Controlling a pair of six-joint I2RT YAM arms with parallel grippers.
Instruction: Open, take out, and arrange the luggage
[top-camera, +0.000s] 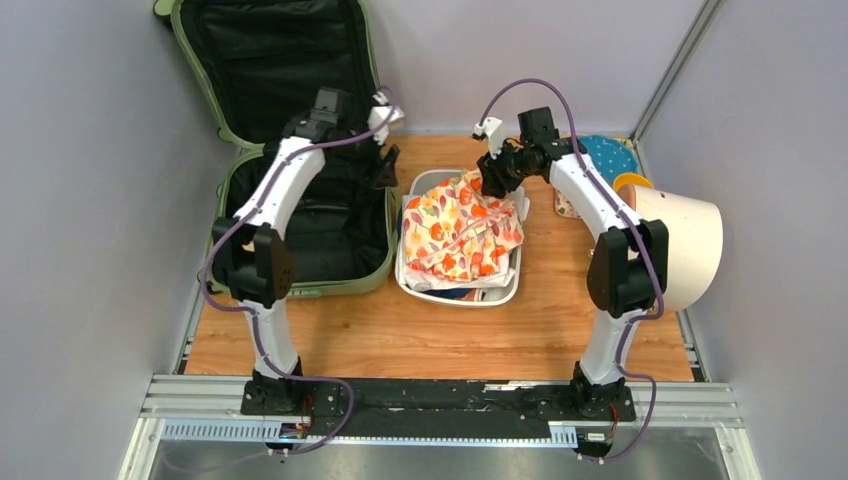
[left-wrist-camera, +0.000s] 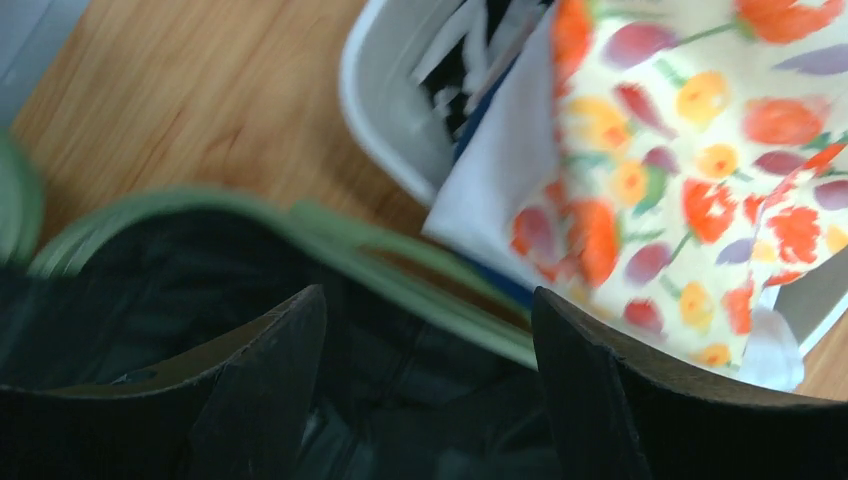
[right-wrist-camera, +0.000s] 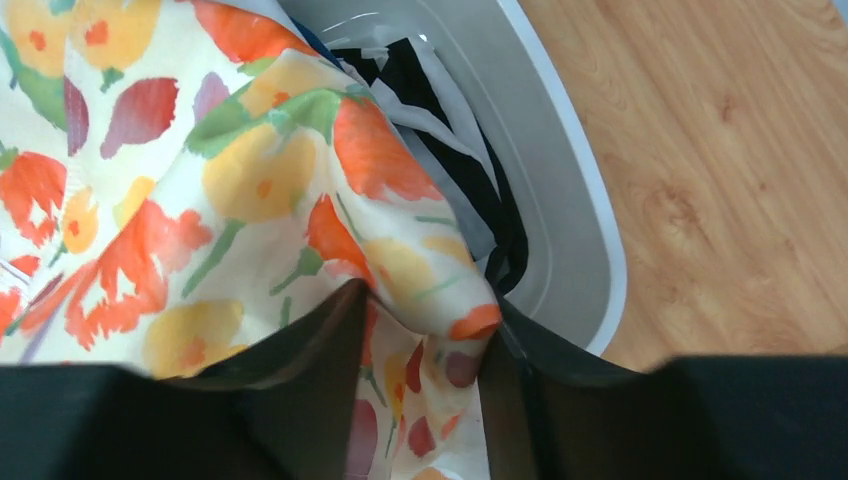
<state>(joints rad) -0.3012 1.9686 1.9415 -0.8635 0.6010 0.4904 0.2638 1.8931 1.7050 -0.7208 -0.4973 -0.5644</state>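
At far left of table (top-camera: 560, 340), found luggage (top-camera: 340, 225) lying open; saw L gripper (left-wrist-camera: 428, 295) jaws spread, empty, over its rim, R gripper (right-wrist-camera: 425, 300) jaws part-spread round floral cloth (right-wrist-camera: 230, 180) in white tub (right-wrist-camera: 560, 200), grip unclear; judged risk of snagging cloth out on R lift.

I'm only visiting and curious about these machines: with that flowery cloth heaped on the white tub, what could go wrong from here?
1. A fold of the cream cloth with orange flowers sits between the jaws of the right gripper; pulling away might drag it off the white plastic tub.
2. The open left gripper hangs above the rim of the sage-green hard-shell suitcase, close to the tub, and could bump either.
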